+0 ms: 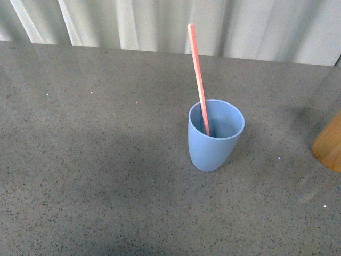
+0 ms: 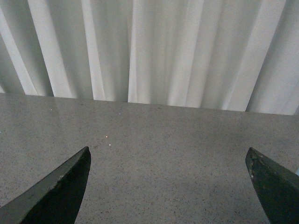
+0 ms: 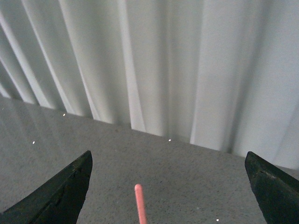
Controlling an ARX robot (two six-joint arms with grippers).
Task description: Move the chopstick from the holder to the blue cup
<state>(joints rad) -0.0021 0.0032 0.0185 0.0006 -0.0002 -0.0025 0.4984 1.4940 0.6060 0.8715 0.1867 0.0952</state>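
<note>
The light-blue cup [image 1: 216,136] stands upright on the grey table in the front view. One reddish-pink chopstick [image 1: 198,77] stands in it, leaning up and to the left. The tan wooden holder [image 1: 330,144] shows only partly at the right edge. Neither arm shows in the front view. My left gripper [image 2: 168,161] is open and empty above bare table. My right gripper [image 3: 168,163] is open, and the top end of the chopstick [image 3: 140,203] shows between its two dark fingers without touching them.
The speckled grey table [image 1: 96,160] runs back to a white pleated curtain [image 1: 160,24]. The curtain also fills the back of both wrist views.
</note>
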